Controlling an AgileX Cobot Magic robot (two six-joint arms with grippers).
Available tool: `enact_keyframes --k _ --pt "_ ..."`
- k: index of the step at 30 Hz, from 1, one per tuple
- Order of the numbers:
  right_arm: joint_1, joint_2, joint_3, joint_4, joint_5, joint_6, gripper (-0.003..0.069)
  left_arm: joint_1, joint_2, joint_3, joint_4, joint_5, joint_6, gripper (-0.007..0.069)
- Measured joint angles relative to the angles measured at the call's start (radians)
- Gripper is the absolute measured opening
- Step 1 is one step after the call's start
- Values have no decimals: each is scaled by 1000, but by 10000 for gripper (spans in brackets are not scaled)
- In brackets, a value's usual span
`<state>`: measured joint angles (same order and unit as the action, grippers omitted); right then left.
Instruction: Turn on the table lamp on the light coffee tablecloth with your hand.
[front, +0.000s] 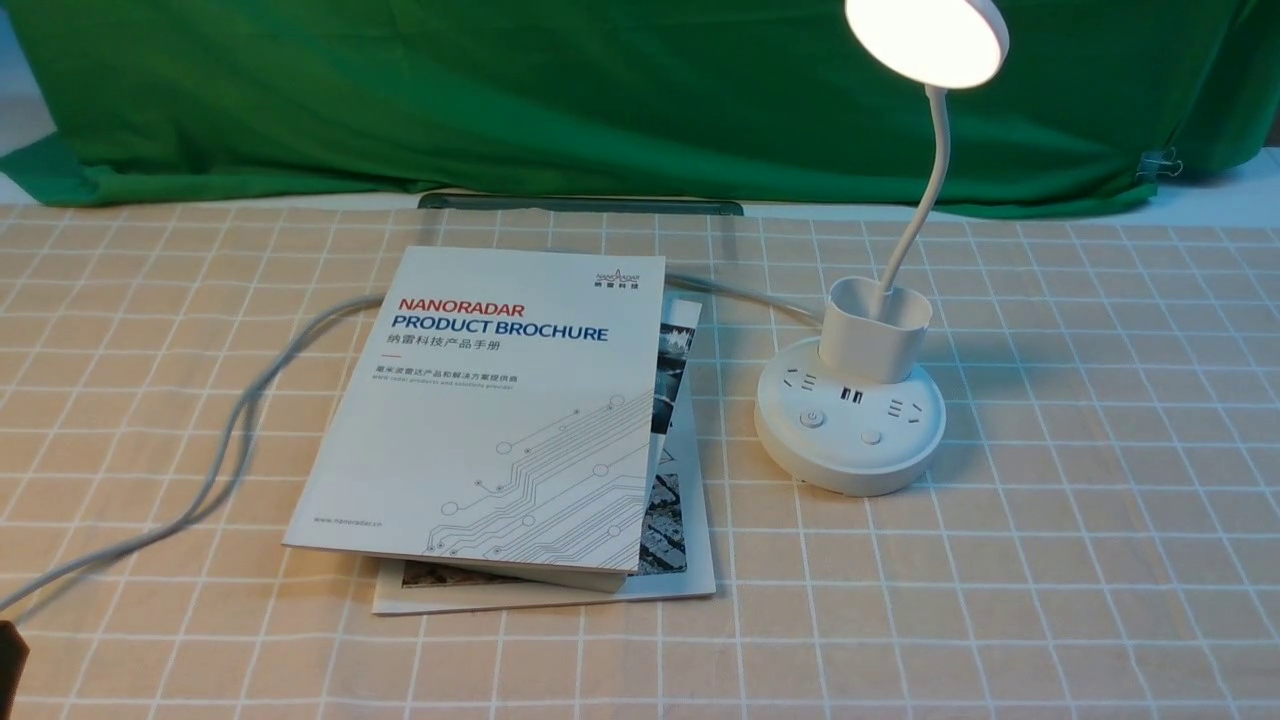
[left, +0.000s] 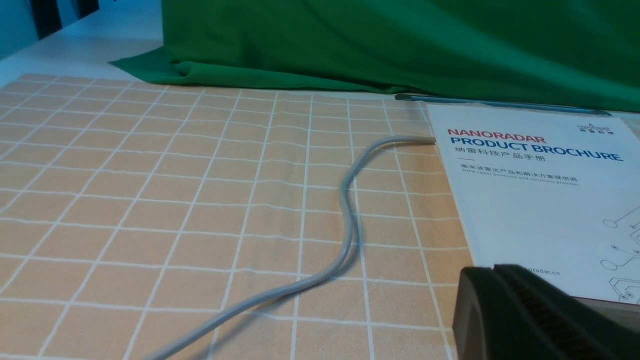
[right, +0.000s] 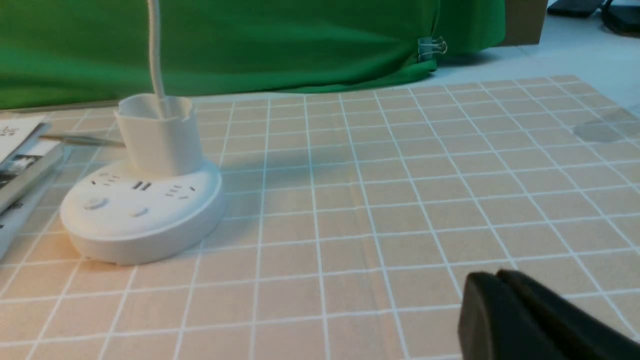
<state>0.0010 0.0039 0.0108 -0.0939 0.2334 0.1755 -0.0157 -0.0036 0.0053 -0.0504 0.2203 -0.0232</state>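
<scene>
Both tools, right tool (right: 500, 295) and left tool (left: 495, 295), are seen closed, empty. With the table lamp (front: 850, 415) lit, another press could switch it off.

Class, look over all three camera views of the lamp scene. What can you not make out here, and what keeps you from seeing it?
- The table lamp's head: top cut off by the front view's upper edge; absent from the right wrist view.
- The grey cable: its plug end runs off the front view's left edge; its middle hides under the brochure.
- The lower booklet: mostly covered by the brochure.
- Right gripper and left gripper: only dark tips show in their wrist views.
</scene>
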Motion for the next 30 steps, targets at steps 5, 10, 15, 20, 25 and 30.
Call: enact_keyframes --k 5,10,15,20,25,30 --pt "0 0 0 3 1 -2 36 0 0 0 0 0 0 21" --pt "0 0 0 3 1 -7 41 0 0 0 0 0 0 21" --pt "0 0 0 3 1 -9 55 0 0 0 0 0 0 21" --pt "0 0 0 3 1 -9 67 0 0 0 0 0 0 21" --pt "0 0 0 3 2 -9 76 0 0 0 0 0 0 21" --pt "0 0 0 3 3 -9 87 0 0 0 0 0 0 21"
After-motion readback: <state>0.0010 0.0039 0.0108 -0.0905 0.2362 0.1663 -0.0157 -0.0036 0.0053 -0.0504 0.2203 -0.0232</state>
